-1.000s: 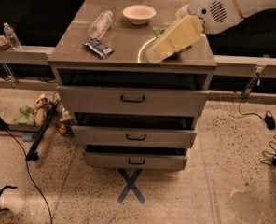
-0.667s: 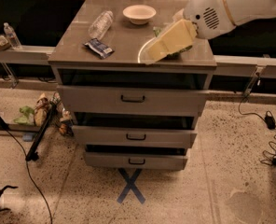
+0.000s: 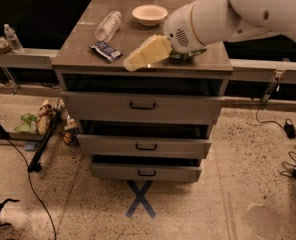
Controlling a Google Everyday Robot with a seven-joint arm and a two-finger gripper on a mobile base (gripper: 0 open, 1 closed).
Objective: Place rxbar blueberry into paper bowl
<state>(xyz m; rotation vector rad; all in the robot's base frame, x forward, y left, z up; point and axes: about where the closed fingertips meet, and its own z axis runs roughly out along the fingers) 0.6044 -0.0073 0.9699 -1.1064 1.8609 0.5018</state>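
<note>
A blue tape cross [image 3: 140,206] marks the speckled floor nearest the camera. Behind it stands a grey cabinet with three drawers [image 3: 108,109], each with a dark handle. Black cables [image 3: 23,169] trail over the floor to the left.

On top is the worktop [image 3: 78,59]. Over its front edge, near the middle, the robot's hand [image 3: 135,61] points down and to the left; it is pale yellow and wedge-shaped. Whether it is apart or together cannot be told, and nothing is seen held in it. It joins a thick white arm [image 3: 248,9] that comes in from the upper right.

Left of the hand and apart from it, the rxbar blueberry [image 3: 106,51] lies flat on the worktop, a dark blue wrapper set at a slant. A green bag [image 3: 188,55] shows partly under the arm's wrist, to the right of the hand.

Further back, a clear plastic bottle [image 3: 108,26] lies on its side behind the bar. At the far edge sits the paper bowl [image 3: 149,14], off-white and upright, well apart from the bar.
</note>
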